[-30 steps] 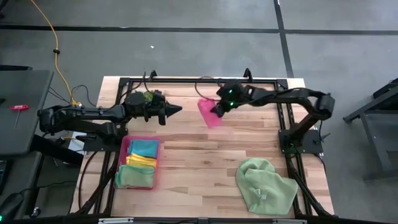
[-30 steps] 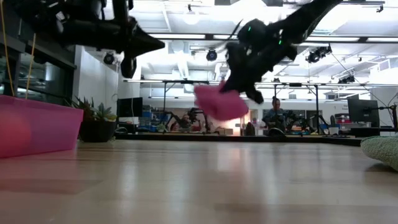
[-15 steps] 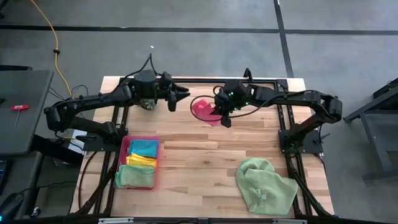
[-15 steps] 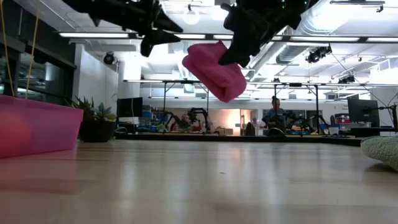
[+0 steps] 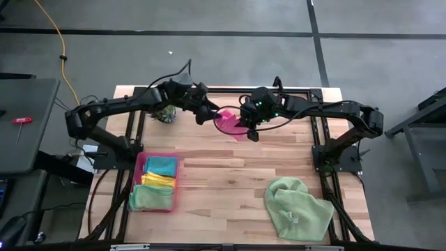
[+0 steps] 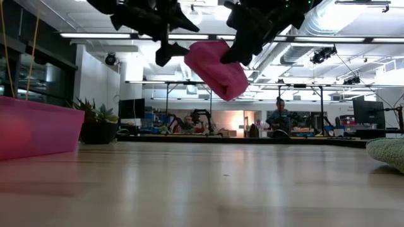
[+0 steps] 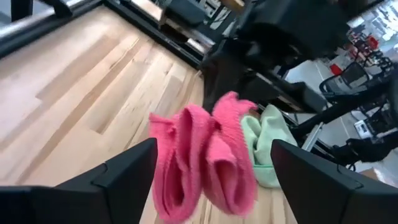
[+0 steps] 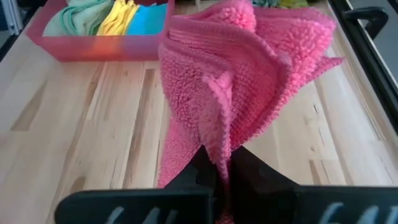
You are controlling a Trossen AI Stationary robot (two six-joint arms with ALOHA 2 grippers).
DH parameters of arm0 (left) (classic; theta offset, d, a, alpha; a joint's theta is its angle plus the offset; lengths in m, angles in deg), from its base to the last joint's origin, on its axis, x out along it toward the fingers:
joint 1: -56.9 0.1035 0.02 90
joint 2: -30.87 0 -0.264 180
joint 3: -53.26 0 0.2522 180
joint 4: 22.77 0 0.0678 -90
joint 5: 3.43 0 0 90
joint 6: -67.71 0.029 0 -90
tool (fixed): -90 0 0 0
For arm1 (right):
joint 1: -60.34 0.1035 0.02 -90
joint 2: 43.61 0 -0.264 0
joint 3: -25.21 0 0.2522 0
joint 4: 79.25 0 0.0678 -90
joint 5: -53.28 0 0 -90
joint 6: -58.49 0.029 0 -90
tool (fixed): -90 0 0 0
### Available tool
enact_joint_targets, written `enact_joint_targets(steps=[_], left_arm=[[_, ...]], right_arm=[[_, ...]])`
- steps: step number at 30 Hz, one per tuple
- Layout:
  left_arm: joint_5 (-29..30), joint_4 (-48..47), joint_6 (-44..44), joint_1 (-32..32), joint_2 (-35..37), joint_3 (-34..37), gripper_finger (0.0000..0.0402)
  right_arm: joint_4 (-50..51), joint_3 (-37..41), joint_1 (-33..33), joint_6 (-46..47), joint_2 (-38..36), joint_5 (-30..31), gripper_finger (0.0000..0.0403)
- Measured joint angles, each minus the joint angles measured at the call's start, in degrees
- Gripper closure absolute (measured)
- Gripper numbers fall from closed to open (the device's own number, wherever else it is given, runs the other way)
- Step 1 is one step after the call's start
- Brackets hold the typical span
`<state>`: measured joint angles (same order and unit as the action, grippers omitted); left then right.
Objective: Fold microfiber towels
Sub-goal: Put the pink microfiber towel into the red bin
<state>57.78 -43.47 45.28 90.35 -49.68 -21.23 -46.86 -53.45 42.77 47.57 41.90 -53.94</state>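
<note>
- Two grippers met near the top centre of the high view, above the far part of the tabletop (image 5: pixel 230 171): the right gripper (image 5: pixel 248 127), fingers clamped shut, held the soft hot pink microfiber towel (image 5: pixel 228 123) off the wood.
- Left gripper (image 5: pixel 207 113) sat just beside the towel's left edge, fingers spread wide and empty; it looked the nearer for a second grasp.
- Towel hung bunched, long axis downward, in the low view (image 6: pixel 216 68).
- Left wrist view showed the towel (image 7: pixel 199 165) between the open fingers (image 7: pixel 127 168); the high view hid that.
</note>
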Motion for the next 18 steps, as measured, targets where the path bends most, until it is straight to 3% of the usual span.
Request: enact_joint_targets(steps=[3,7,18], left_arm=[[-0.4,-0.3,-2.8,0.0,-2.6,-1.8,0.0095],[-5.2,-0.2,-6.3,0.0,-6.4,-4.1,0.0094],[-13.1,-1.5,-5.2,-0.3,-8.7,-5.9,0.0094]], right_arm=[[0.0,0.0,0.3,-1.8,0.0,-0.4,0.0403],[-0.4,0.0,0.9,-3.1,0.0,-1.0,0.0403],[-2.9,0.0,0.3,1.8,0.0,-3.0,0.0403]])
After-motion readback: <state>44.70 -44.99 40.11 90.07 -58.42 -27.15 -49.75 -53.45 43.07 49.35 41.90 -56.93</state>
